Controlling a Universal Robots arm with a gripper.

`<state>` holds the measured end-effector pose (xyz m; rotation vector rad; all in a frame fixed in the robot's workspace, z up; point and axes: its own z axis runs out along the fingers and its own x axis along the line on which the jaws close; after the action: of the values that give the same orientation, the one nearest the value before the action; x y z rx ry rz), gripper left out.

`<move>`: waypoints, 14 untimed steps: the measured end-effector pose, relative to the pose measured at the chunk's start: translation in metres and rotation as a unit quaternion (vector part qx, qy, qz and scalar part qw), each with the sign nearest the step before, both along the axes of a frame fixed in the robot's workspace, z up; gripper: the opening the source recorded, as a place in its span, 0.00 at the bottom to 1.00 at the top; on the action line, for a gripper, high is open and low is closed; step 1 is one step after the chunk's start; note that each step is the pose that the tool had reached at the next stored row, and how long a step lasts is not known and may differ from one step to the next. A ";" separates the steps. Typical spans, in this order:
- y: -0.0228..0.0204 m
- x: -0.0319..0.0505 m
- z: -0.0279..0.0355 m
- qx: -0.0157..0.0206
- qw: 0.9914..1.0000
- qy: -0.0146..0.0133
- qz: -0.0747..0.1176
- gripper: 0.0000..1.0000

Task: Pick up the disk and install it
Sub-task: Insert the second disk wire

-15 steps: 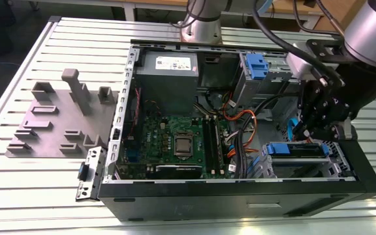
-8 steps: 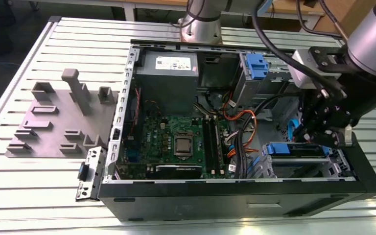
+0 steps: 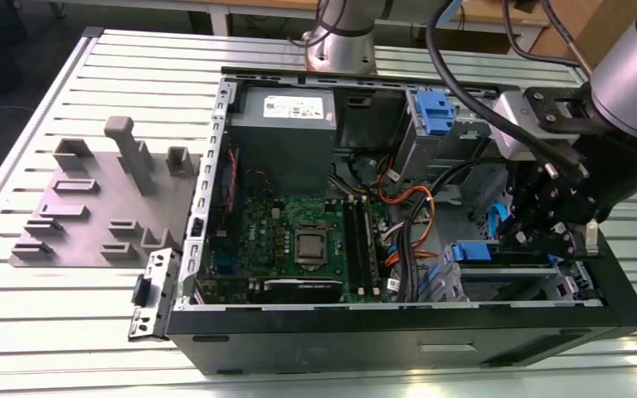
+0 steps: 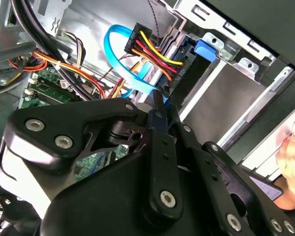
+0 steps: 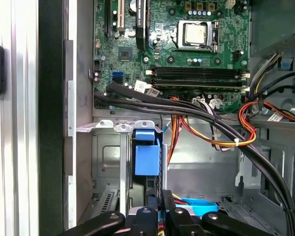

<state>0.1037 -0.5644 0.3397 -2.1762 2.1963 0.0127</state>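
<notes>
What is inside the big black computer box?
Inside the computer case sit a green motherboard, a grey power supply, coloured cables and the disk by the end effector. The arm hides what lies beneath it.

No legible text on any label/sticker.

The gripper [image 3: 556, 236] sits deep in the open computer case [image 3: 407, 332], hemmed in by the drive cage [image 5: 108, 162] and a tangle of orange, red and yellow power cables [image 5: 246, 123] (they run to a connector right beside the fingers). A blue data cable [image 4: 119, 59] loops just ahead. Above the green motherboard [image 3: 296, 240] there is open room; the slatted table [image 3: 31, 315] beside the case holds a grey fixture.
</notes>
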 end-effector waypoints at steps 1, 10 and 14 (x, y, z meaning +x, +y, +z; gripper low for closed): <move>-0.0002 0.0000 -0.0003 0.000 1.000 0.000 0.000 0.16; -0.0018 -0.0001 -0.0026 0.000 1.000 -0.001 0.001 0.16; -0.0019 -0.0001 -0.0039 0.000 1.000 -0.001 0.001 0.16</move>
<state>0.1037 -0.5663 0.3358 -2.1783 2.1924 0.0114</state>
